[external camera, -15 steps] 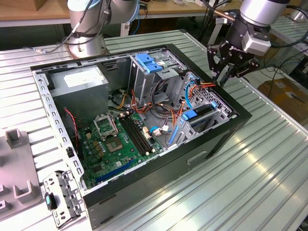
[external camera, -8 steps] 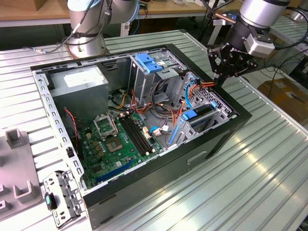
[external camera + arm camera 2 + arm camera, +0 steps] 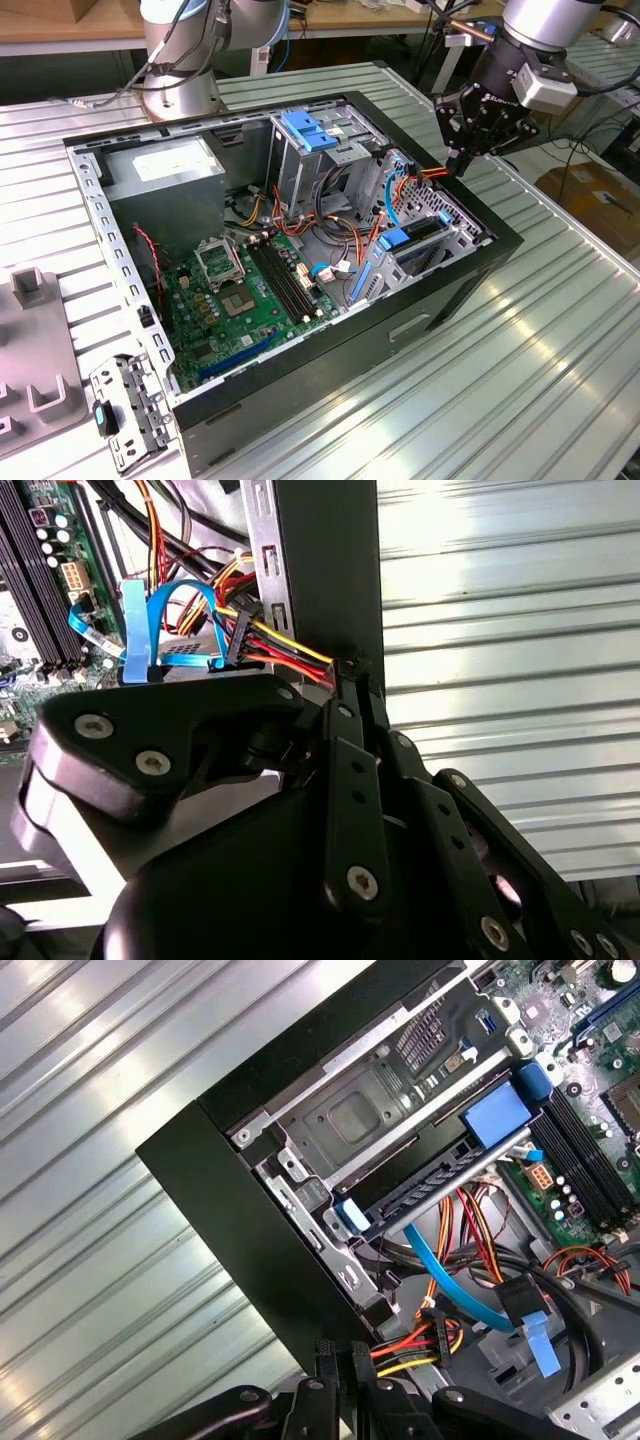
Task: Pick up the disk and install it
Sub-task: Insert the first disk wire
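Observation:
The disk [image 3: 421, 233] stands slotted on edge in the metal cage at the open computer case's [image 3: 470, 275] corner on the exterior view's right. Only its dark edge and blue rail ends show. In the first wrist view the disk [image 3: 430, 1186] appears as a dark ribbed edge under a blue tab [image 3: 495, 1115]. My gripper [image 3: 458, 166] hangs above the case wall just behind that cage, fingers nearly shut. In both wrist views a red, yellow and black wire bundle [image 3: 290, 652] [image 3: 412, 1346] meets the gripper [image 3: 350, 680] [image 3: 345, 1352] at its tips. It is pinched there.
Inside the case are a green motherboard [image 3: 250, 290], a grey power supply box [image 3: 165, 175] and a taller metal cage with a blue tab [image 3: 305, 130]. A blue data cable [image 3: 450, 1280] runs under the disk. A grey fixture [image 3: 35, 350] and metal bracket [image 3: 125, 415] lie at the exterior view's left.

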Available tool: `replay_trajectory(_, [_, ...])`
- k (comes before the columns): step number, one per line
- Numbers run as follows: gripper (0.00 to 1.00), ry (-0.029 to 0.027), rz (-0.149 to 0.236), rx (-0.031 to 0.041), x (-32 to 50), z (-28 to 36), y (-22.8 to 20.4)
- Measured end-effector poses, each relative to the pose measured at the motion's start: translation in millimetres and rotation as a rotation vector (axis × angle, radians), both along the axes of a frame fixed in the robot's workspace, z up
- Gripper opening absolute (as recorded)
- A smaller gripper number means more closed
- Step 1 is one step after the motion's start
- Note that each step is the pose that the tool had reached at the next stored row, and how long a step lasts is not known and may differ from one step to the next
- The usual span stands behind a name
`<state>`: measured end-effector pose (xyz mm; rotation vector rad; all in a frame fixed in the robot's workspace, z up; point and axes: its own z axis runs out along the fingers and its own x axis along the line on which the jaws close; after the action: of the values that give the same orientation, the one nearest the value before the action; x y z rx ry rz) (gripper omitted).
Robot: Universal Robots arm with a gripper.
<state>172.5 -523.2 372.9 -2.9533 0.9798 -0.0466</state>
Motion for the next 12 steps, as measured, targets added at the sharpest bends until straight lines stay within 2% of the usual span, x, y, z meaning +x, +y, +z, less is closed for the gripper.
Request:
replay_trajectory(5, [0.17,0.0001,-0.004,-0.0001,-10.6,-0.1,-0.1])
replay_trajectory(12, [0.17,0.0000,-0.059,-0.0002,-14.1,0.0,0.0])
